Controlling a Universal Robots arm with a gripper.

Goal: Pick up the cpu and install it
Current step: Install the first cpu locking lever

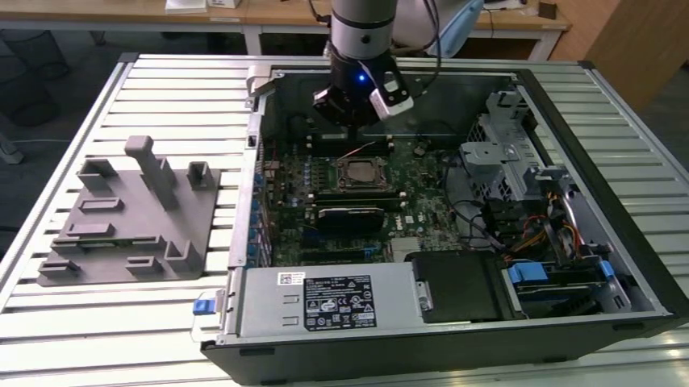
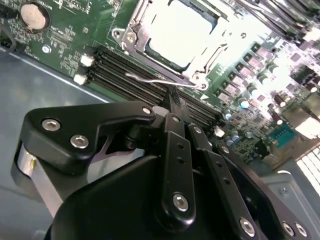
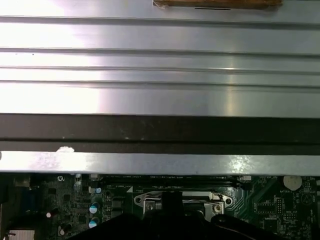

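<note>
The cpu (image 2: 180, 35), a flat square chip with a shiny silver top, lies inside the metal-framed socket (image 2: 131, 31) on the green motherboard. In the exterior view the cpu (image 1: 357, 172) sits at the middle of the open computer case. My gripper (image 2: 172, 97) hangs just beside the socket with its black fingers pressed together and nothing between them. Its tips are close to the thin wire lever (image 2: 157, 80) along the socket's edge. In the exterior view the gripper (image 1: 350, 133) is low inside the case, just behind the socket. In the first wrist view the gripper (image 3: 171, 201) stands in front of the socket frame (image 3: 145, 202).
Black memory slots (image 2: 125, 75) run beside the socket. A grey plastic fixture (image 1: 129, 218) stands on the slatted table at the exterior view's left. The power supply (image 1: 323, 302) fills the case's near side and a metal drive cage (image 1: 506, 153) with cables its right.
</note>
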